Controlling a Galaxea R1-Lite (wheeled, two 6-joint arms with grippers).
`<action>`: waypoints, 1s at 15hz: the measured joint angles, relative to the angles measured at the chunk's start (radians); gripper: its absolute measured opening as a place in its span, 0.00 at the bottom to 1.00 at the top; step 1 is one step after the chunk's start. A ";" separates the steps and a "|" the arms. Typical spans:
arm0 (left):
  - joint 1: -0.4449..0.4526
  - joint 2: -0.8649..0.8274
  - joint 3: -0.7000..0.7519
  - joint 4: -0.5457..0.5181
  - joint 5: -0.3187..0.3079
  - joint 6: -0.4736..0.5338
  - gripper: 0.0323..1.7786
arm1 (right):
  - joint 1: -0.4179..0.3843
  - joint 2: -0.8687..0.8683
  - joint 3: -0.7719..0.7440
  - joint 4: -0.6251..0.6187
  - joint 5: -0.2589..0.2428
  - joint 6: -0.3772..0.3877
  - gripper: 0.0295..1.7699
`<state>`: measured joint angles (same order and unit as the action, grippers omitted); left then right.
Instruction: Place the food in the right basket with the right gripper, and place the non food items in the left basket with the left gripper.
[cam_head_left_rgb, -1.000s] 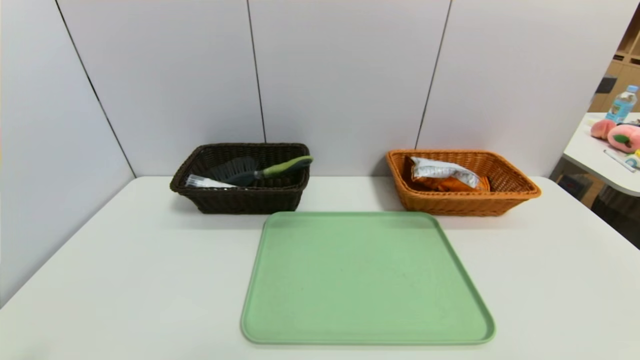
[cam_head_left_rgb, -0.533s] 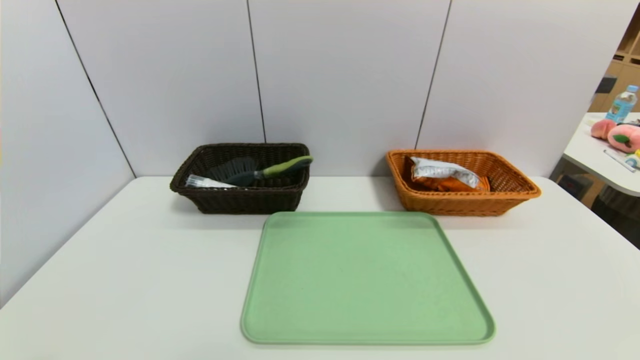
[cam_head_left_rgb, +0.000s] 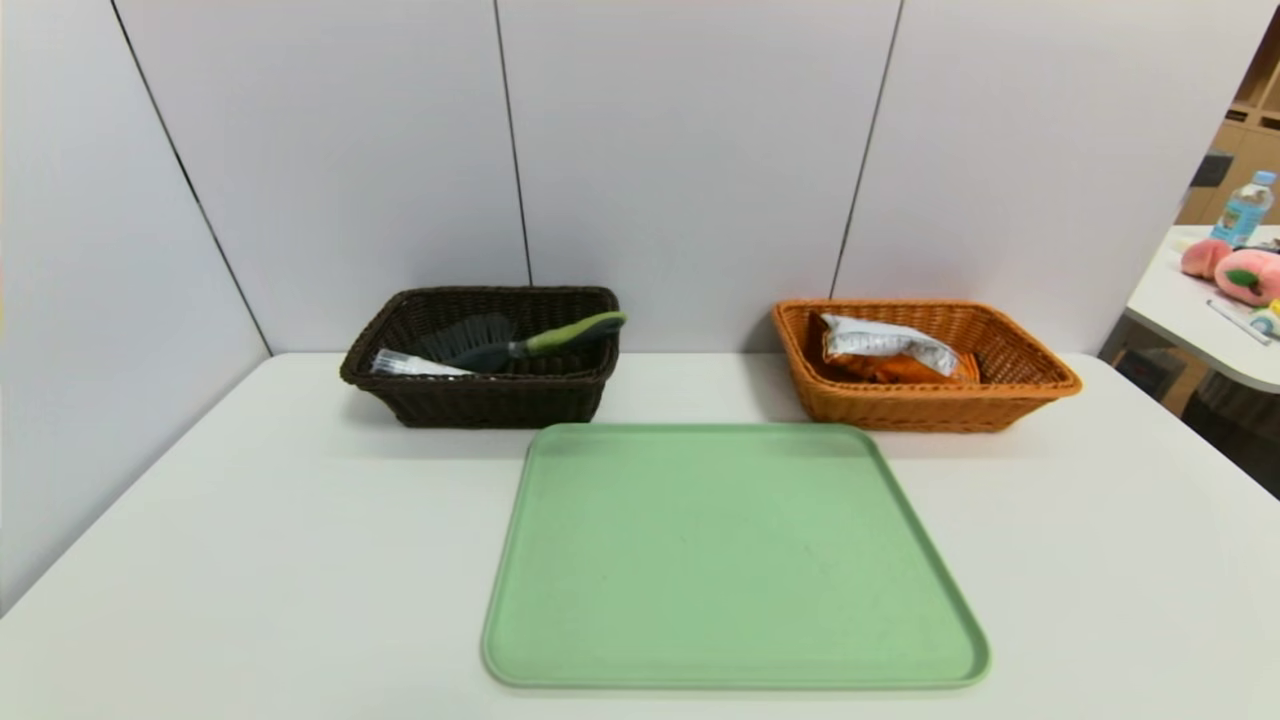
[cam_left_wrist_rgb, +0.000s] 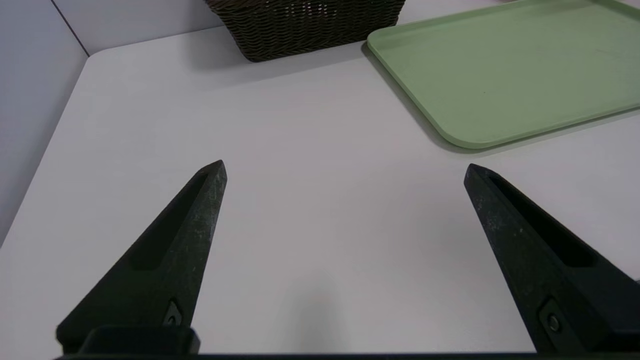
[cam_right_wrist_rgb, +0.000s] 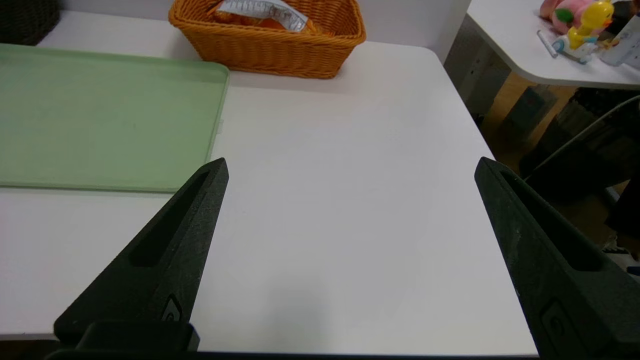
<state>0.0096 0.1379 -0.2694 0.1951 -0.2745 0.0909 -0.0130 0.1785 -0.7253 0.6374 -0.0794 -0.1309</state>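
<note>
Two wide-open, empty grippers, left (cam_left_wrist_rgb: 345, 162) and right (cam_right_wrist_rgb: 352, 158), hover above a table; the basketed snack packet (cam_head_left_rgb: 890, 345) looks light, crinkly, best pinched mid-body.

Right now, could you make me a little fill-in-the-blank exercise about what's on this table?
1. The scrub brush lies in the basket whose colour is dark ____.
2. The snack packet lies in the basket woven in the colour ____.
3. The flat tray on the table is coloured ____.
4. Both the left tool and the right tool are empty, with their jaws standing ____.

Missing words, in order: brown; orange; green; open.
</note>
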 joint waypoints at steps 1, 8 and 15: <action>-0.001 -0.013 0.017 -0.015 0.004 -0.001 0.95 | 0.002 -0.023 0.045 -0.059 0.002 -0.002 0.96; -0.005 -0.079 0.142 -0.150 0.135 0.050 0.95 | 0.009 -0.167 0.309 -0.424 0.083 -0.019 0.96; -0.007 -0.134 0.262 -0.179 0.219 0.074 0.95 | 0.010 -0.180 0.681 -0.855 0.064 -0.010 0.96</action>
<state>0.0023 0.0043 -0.0072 0.0162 -0.0553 0.1649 -0.0032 -0.0013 -0.0440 -0.2179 -0.0149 -0.1404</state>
